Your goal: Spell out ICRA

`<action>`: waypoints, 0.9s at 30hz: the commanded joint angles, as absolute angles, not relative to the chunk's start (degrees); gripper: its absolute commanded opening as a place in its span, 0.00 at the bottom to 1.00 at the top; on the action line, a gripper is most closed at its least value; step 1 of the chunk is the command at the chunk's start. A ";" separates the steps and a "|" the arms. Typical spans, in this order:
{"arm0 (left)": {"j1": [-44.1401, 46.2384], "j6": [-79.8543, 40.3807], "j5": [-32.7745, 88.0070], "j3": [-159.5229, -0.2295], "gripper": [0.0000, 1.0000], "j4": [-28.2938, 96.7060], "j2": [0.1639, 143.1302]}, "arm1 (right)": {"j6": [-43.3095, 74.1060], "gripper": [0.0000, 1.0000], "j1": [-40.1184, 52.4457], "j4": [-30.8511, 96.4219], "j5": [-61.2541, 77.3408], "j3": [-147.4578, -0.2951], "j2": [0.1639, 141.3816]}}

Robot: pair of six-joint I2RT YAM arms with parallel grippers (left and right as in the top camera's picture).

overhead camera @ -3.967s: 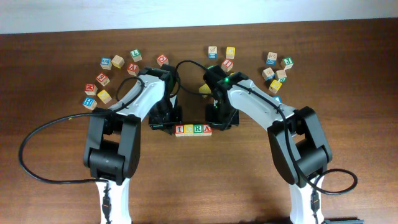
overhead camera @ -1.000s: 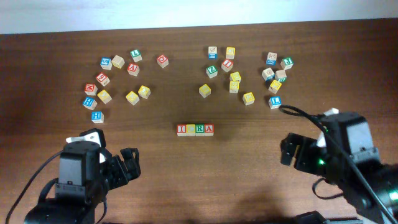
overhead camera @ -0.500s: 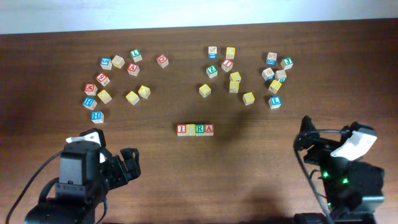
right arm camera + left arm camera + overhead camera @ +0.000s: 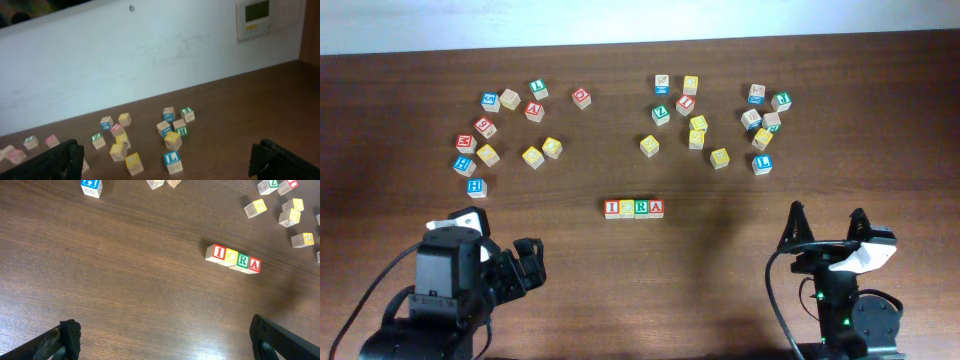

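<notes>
Four cubes stand side by side in a straight row at the table's middle: the red I [image 4: 612, 208], yellow C [image 4: 626, 208], green R [image 4: 641, 208] and red A [image 4: 656, 208]. The left wrist view shows the same row, I [image 4: 218, 252], C [image 4: 230, 256], R [image 4: 243, 260], A [image 4: 254, 264], touching one another. My left gripper [image 4: 525, 262] [image 4: 165, 332] is open and holds nothing, raised at the near left, well away from the row. At the near right my right gripper [image 4: 823, 222] [image 4: 166, 157] is also open with nothing in it, pointing toward the far side.
Loose letter cubes lie scattered in a left group [image 4: 510, 125] and a right group [image 4: 720, 120] along the far half of the table. The right wrist view shows the right group, with a blue L cube [image 4: 171, 159] nearest, and a white wall [image 4: 150, 60] behind.
Both grippers, which flanked the row four seconds ago, now sit back near the front edge. Over the last second the right arm drew further back and turned; the left stayed still.
</notes>
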State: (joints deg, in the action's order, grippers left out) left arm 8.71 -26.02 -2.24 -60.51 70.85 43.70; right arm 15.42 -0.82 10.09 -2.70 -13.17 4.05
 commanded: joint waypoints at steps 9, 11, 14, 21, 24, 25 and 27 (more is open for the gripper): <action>8.82 -26.55 -3.03 -60.25 0.99 70.76 43.48 | 13.45 0.98 3.70 0.54 -1.78 -2.24 0.19; 8.84 -26.55 -3.03 -60.25 0.99 70.76 43.48 | 10.66 0.98 4.54 0.36 -1.76 -1.91 0.19; 8.82 -26.55 -3.03 -60.25 0.99 70.74 43.48 | 9.85 0.98 4.45 -1.58 -2.11 -0.32 0.19; 8.82 -26.55 -3.03 -60.25 0.99 70.76 43.48 | 11.57 0.98 4.49 4.71 -1.21 -0.32 0.19; 8.84 -26.55 -3.03 -60.25 0.99 70.76 43.48 | 11.35 0.98 4.47 4.67 -1.30 -0.32 0.19; 8.82 -26.55 -3.03 -60.25 0.99 70.76 43.48 | 11.35 0.98 4.43 4.64 -1.30 -0.32 0.19; 8.82 -26.55 -3.03 -60.25 0.99 70.76 43.48 | 11.33 0.98 4.43 4.64 -1.30 -0.32 0.19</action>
